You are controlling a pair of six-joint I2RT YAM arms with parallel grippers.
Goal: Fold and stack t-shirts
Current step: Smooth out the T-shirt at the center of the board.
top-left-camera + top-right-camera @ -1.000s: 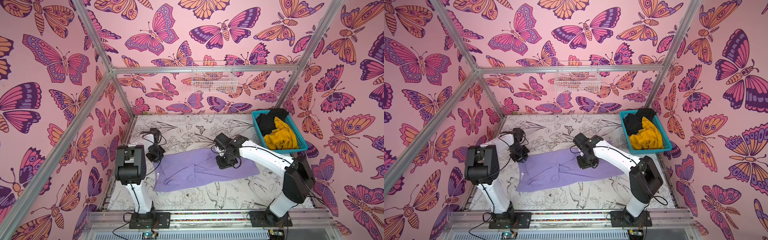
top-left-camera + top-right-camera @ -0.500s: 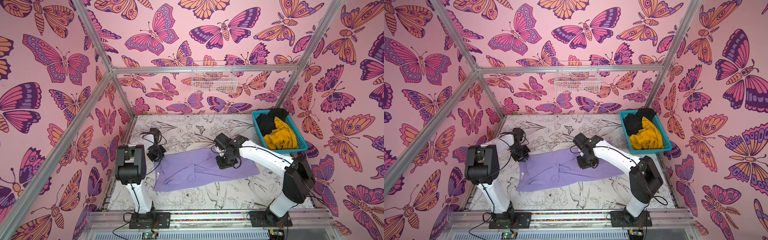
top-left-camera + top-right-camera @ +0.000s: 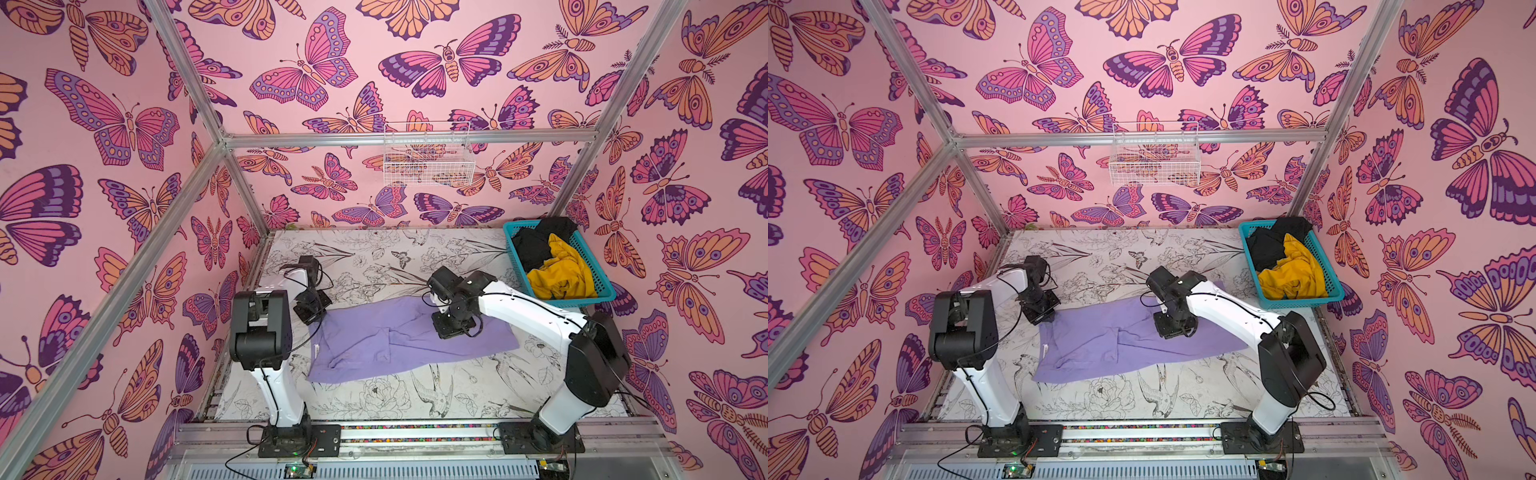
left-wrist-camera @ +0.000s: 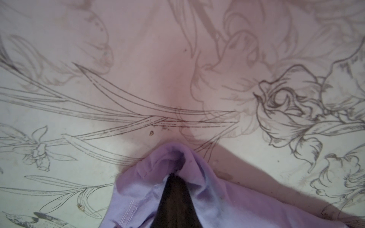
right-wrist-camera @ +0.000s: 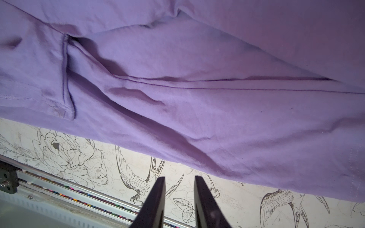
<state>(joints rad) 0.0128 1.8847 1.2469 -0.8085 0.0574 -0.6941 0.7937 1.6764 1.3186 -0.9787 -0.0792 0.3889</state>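
Purple shirt (image 3: 399, 340) spread on table (image 3: 374, 257), mid-workspace. L gripper (image 4: 173, 178), part-open a sec ago, now closed on far corner; cloth bunched betw. jaws. R gripper (image 5: 179, 183) kept slightly open, empty, above shirt. Corner judged secured, so fold can be started. Yellow shirt (image 3: 561, 274) and black shirt (image 3: 536, 245) left in basket (image 3: 600, 296).

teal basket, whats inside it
A crumpled mustard-yellow t-shirt lies at the near end of the teal basket, a black t-shirt at the far end. Anything beneath them, and the basket floor, is covered.
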